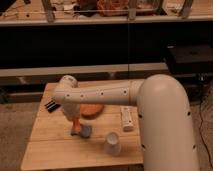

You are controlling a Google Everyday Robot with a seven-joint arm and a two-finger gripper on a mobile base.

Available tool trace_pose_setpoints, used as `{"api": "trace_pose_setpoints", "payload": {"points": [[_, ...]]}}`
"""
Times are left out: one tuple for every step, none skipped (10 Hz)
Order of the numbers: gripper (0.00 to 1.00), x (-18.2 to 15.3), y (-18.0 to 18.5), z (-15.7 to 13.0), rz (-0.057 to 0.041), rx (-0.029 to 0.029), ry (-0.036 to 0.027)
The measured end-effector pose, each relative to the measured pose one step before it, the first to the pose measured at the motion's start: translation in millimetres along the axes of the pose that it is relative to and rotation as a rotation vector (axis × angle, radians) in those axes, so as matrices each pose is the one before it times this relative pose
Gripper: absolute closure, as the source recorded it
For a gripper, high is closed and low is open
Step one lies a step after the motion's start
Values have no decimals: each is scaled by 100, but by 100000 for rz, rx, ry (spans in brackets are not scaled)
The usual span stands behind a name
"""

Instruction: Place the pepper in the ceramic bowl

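Observation:
My gripper (73, 119) hangs down from the white wrist (66, 91) over the left-middle of the wooden table (50, 140). It is shut on the small orange pepper (75, 123), which hangs upright just above the blue-grey pad (83, 131). The orange-red ceramic bowl (93, 110) lies just right of the gripper, partly hidden behind my forearm. The bowl's inside is mostly hidden.
A white paper cup (112, 144) stands near the table's front edge. A white oblong object (127, 118) lies right of the bowl. A black object (51, 106) lies at the left edge. My thick white arm (165, 120) covers the table's right side. Dark shelves stand behind.

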Motion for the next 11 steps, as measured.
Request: {"api": "trace_pose_setpoints", "payload": {"points": [[100,12,390,-127,622,240,82],[100,90,364,-167,354,480,-17],[100,523,1086,-134,571,-59,447],[100,501,820,-135,455,89,301],[100,350,-21,-119,-116,427,82],[100,72,70,-139,261,523,-142],[100,183,495,-264,436,160,365],[100,183,416,-192,290,274,200],[100,297,322,-137,-43,236,266],[100,325,126,-91,-156,419,159],[100,294,164,-76,215,125,254]]}}
